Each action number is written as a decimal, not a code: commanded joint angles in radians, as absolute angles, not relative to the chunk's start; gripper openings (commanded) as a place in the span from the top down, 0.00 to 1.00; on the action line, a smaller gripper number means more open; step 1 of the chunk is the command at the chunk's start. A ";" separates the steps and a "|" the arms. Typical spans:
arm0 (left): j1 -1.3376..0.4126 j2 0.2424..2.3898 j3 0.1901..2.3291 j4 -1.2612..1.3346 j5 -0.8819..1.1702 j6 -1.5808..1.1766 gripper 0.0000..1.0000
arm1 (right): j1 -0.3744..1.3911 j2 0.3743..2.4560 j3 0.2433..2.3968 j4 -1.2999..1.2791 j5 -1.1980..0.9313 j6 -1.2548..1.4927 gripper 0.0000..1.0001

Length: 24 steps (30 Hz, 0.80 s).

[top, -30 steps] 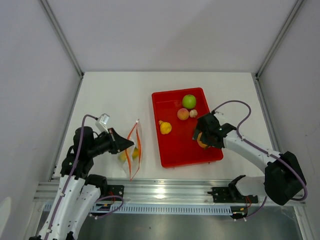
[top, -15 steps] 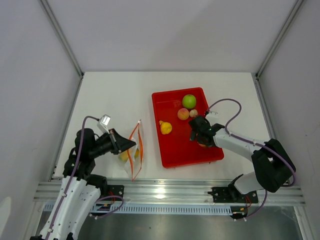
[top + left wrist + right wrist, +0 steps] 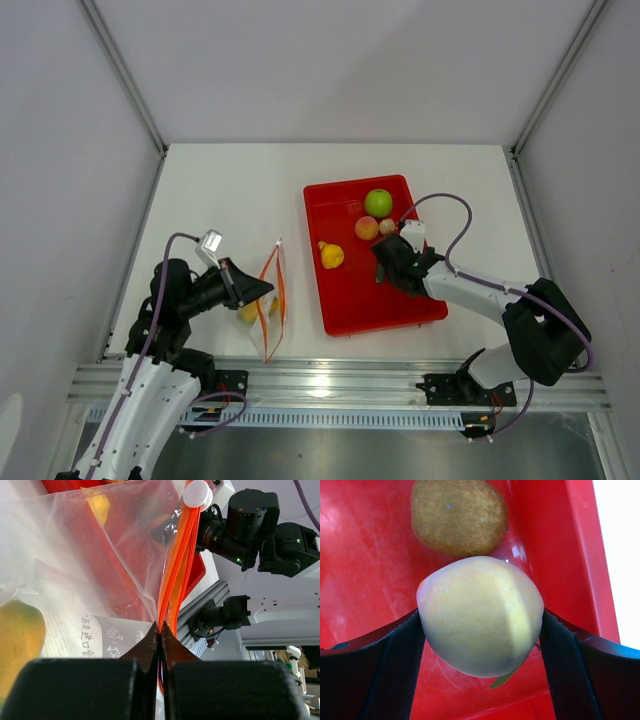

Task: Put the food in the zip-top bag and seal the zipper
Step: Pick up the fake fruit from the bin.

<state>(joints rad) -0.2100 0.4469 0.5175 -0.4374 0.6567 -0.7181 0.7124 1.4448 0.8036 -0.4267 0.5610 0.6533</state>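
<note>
The clear zip-top bag (image 3: 268, 300) lies left of the red tray, with a yellow-green mango (image 3: 247, 313) inside it. My left gripper (image 3: 256, 291) is shut on the orange-red zipper strip (image 3: 172, 570) at the bag's mouth, seen between its tips (image 3: 161, 628). My right gripper (image 3: 388, 266) is over the tray's right part, shut on a pale yellow-orange fruit (image 3: 480, 615) with a small green leaf. That fruit is hidden under the gripper in the top view. A brown piece (image 3: 459, 517) lies just beyond it. A green apple (image 3: 378, 203), peach (image 3: 366, 228), beige piece (image 3: 387, 227) and yellow pear-like piece (image 3: 330, 254) are in the tray.
The red tray (image 3: 345, 310) stands mid-table, its right wall (image 3: 580, 555) close beside the right gripper. The bag's white slider (image 3: 196, 492) sits at the strip's far end. The metal rail (image 3: 330, 385) runs along the table's near edge.
My right gripper has moved slightly inside the tray and closed on the fruit. The left gripper and the bag have barely moved.
</note>
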 commanded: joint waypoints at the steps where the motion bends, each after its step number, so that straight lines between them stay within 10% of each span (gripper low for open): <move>1: -0.241 0.445 0.528 -0.440 0.614 -0.736 0.99 | 0.741 1.391 0.798 -0.397 0.581 0.624 0.69; 11: -0.268 0.483 0.508 -0.411 0.597 -0.736 0.99 | 0.871 1.149 0.836 -0.365 0.416 0.502 0.90; 24: -0.273 0.502 0.523 -0.416 0.595 -0.716 0.99 | 1.181 1.107 0.969 -0.057 -0.064 0.350 0.88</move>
<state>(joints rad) -0.2646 0.4976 0.5159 -0.4351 0.6044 -0.7250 1.1461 1.0943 0.8951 -0.2016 0.0944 0.4046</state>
